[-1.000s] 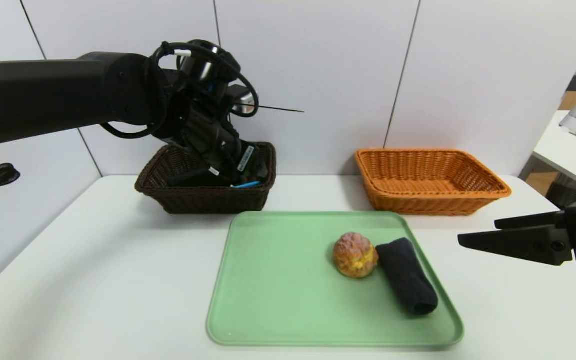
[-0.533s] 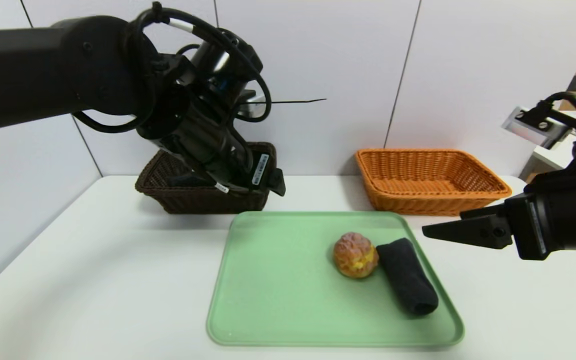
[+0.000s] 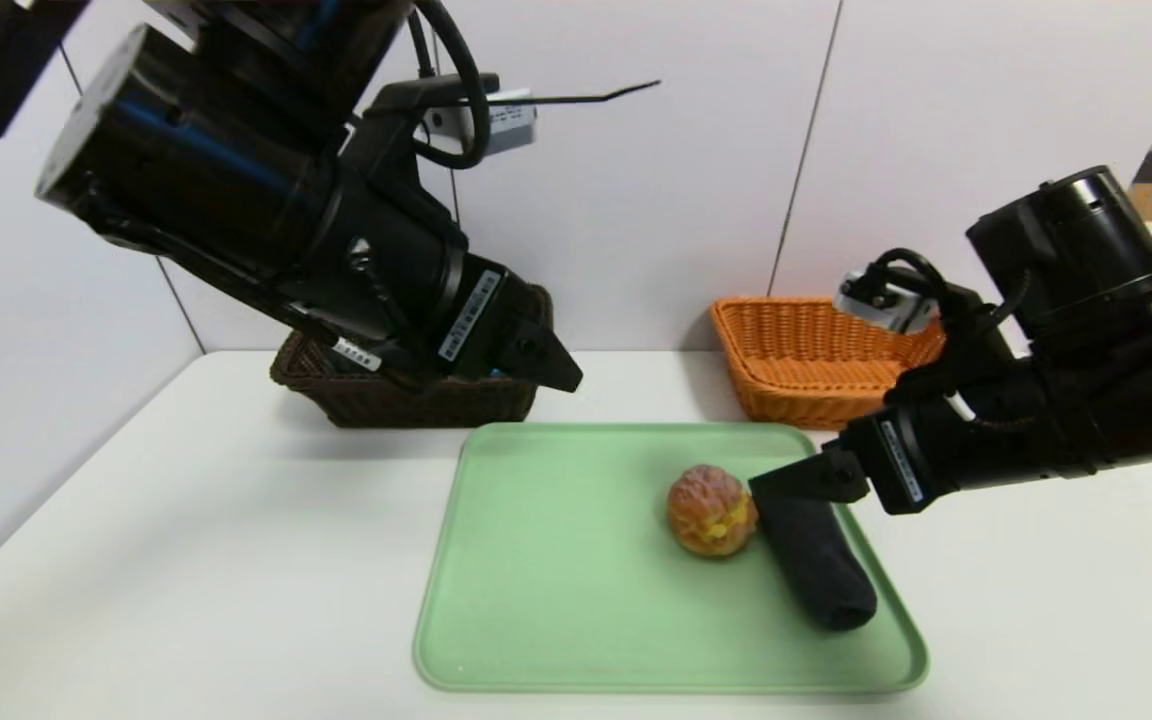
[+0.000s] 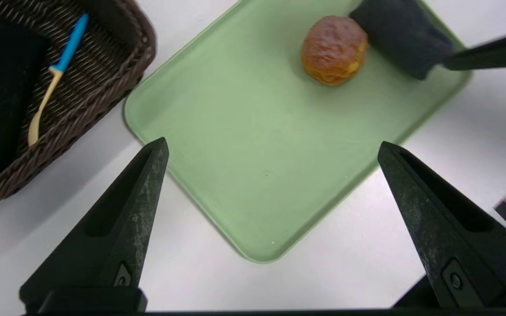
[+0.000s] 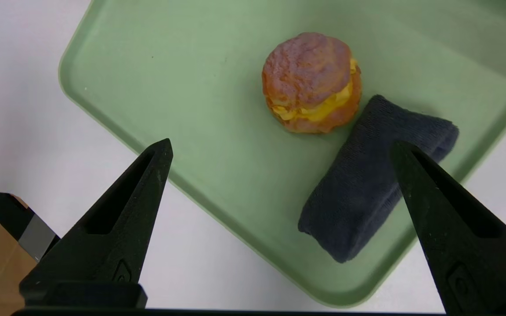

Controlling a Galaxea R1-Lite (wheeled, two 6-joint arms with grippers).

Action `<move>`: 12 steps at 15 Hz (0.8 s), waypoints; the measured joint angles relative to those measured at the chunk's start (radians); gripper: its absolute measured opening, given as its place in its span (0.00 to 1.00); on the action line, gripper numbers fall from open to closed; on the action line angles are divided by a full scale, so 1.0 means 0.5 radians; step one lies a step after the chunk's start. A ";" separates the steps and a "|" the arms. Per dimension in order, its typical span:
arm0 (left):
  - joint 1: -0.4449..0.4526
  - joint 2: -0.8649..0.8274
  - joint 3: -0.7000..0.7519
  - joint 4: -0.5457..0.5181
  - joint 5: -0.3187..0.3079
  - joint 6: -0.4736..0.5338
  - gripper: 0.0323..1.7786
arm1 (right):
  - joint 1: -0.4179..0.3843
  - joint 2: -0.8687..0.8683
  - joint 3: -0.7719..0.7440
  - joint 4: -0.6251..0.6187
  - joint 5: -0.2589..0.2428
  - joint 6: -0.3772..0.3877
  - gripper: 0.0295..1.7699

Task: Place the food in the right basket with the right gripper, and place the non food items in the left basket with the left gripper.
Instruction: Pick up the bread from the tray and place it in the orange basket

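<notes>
As right end effector nears, bun stays.

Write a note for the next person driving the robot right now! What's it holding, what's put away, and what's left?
Left gripper: open, nothing held, beside the dark brown wicker basket.
Right gripper: open, nothing held, above the tray's right side.
On the green tray: a cream-filled bun and, right beside it, a rolled dark cloth.
Done: a blue-and-tan tool and a black item are in the brown basket, the left one.
Left: bun to the orange wicker basket with the right gripper; cloth to the brown one with the left.
</notes>
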 joint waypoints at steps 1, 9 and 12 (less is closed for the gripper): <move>-0.030 -0.034 0.003 0.008 -0.053 0.026 0.95 | 0.023 0.058 -0.029 0.001 -0.007 -0.013 0.96; -0.134 -0.083 0.102 -0.007 -0.177 0.181 0.95 | 0.065 0.487 -0.277 0.000 -0.147 -0.104 0.96; -0.135 -0.066 0.117 -0.013 -0.181 0.196 0.95 | 0.066 0.587 -0.335 0.000 -0.153 -0.104 0.96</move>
